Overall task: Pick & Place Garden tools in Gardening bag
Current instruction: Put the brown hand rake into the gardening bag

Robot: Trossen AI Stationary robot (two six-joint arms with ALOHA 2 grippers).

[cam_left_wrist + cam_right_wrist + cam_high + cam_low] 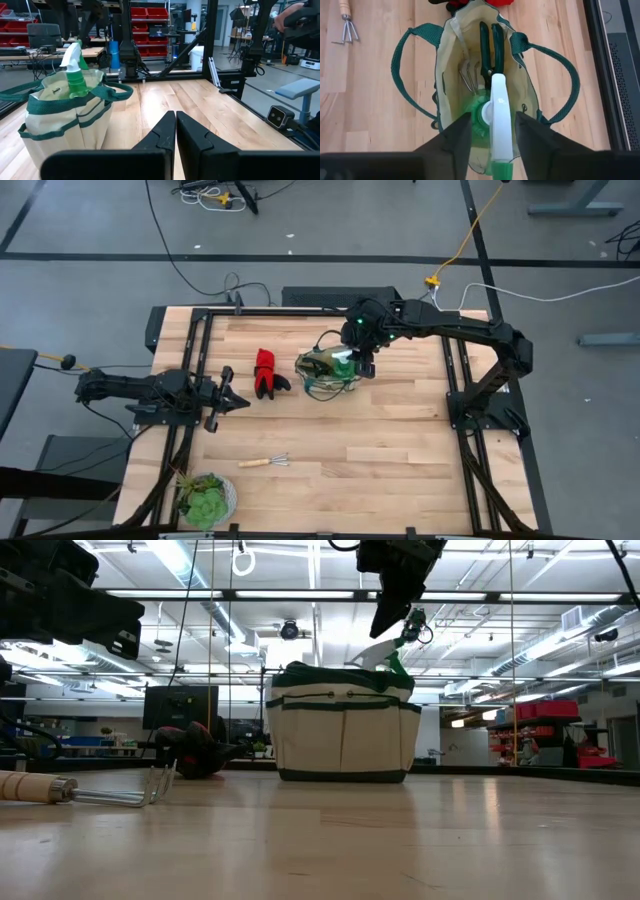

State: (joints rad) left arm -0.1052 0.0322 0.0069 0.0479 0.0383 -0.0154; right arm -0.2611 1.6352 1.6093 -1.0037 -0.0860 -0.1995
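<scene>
**Ana:** Progress check, then. What sits in the gardening bag (328,370) so far?

**Ben:** The right wrist view looks straight down into it. The pruning shears (490,44) stand inside with their green handles up, a pronged metal tool (468,76) lies against the inner wall beside them, and the spray bottle (495,117) stands upright in the bag, its white nozzle poking above the rim.

**Ana:** Does the right gripper (492,132) hold the bottle?

**Ben:** It hovers right over the bag with its fingers spread, one on each side of the nozzle, and a gap shows on both sides. It looks like a release, so the bottle probably counts as placed.

**Ana:** And what is left outside?

**Ben:** Two items that show. The red-and-black gloves (267,373) lie on the table (400,460) just beside the bag, on the left arm's side. The wooden-handled mini rake (265,462) lies well apart from the bag, nearer the front edge.

**Ana:** The succulent (205,500) in the corner?

**Ben:** It is no tool, so it stays put.

**Ana:** What does the left gripper (228,402) do?

**Ben:** It waits well above the table at the left edge, fingers pressed together with nothing between them, pointing toward the gloves and bag.

**Ana:** So where does that put the job?

**Ben:** Past halfway by my count: three items in, two to go. Whether anything more hides deeper in the bag cannot be told.
</scene>
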